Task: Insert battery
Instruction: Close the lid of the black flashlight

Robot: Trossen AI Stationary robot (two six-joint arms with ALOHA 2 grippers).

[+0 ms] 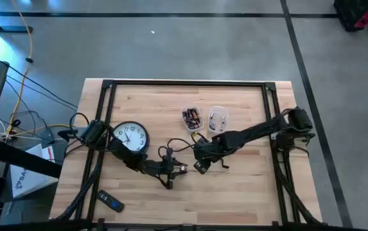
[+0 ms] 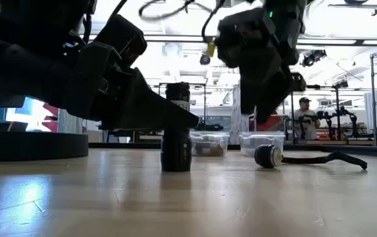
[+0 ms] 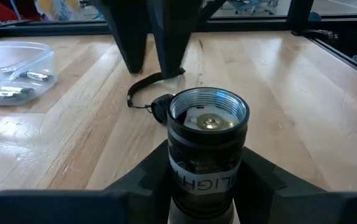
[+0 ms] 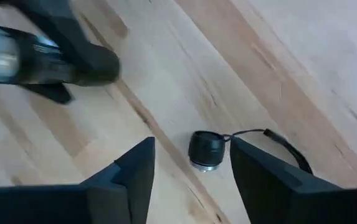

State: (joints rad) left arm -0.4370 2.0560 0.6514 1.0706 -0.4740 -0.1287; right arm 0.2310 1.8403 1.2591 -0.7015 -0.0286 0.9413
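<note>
A black flashlight stands upright on the table with its open top up; a battery's metal end shows inside. My left gripper is shut on it. The flashlight's cap, with a black lanyard, lies on the wood a little to the right. My right gripper hovers open above the cap, one finger on either side of it, touching nothing. My left gripper pinches the flashlight's body between its two fingers, below the open top. The fingers come in roughly level from the table's left, across the upright body. The flashlight's base rests on the table.
A round wall clock lies under the left arm. Two clear containers with batteries stand behind the grippers. A small dark device lies near the front left. A person stands far behind the table.
</note>
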